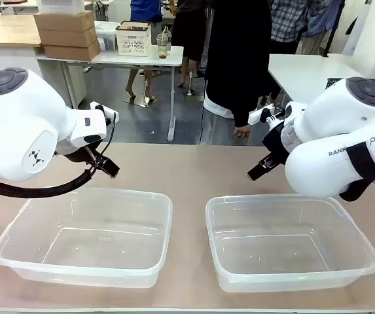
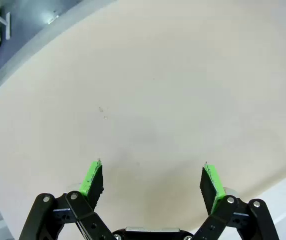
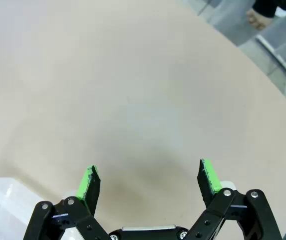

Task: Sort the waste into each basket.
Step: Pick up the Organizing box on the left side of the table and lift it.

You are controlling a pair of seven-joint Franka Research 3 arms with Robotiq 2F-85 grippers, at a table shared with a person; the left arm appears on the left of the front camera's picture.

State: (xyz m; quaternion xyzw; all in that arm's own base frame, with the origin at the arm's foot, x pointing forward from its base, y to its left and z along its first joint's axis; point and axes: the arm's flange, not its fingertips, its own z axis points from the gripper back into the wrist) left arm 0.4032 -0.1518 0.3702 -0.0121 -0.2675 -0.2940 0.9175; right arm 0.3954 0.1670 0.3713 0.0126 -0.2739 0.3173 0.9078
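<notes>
On the tan table [image 1: 187, 163], robot's side: 2 clear rectangular plastic tubs, set side by side with a gap between.
- Left tub [image 1: 95, 191]: nothing inside.
- Right tub [image 1: 272, 197]: nothing inside. No waste is sorted yet.
- Left gripper [image 1: 110, 170]: hangs just beyond the left tub's far rim, claw spread wide, holding nothing. Its wrist view looks down on bare tabletop between the green pads [image 2: 92, 179].
- Right gripper [image 1: 255, 174]: hangs just beyond the right tub's far rim, claw also wide and holding nothing, over bare tabletop.
- Person: stands at the far edge in dark clothing, 1 hand [image 1: 242, 131] hanging near the table.

Hazards, as judged:
1. The 2 tubs look alike and unmarked, so a can could land with the bottles.
2. Light tubs may slide if an arm clips a rim on a reach.
3. Crushed cans and smooth bottles could slip from the pads.
4. Arms reaching towards the middle together, or towards the person's hand, risk contact.
</notes>
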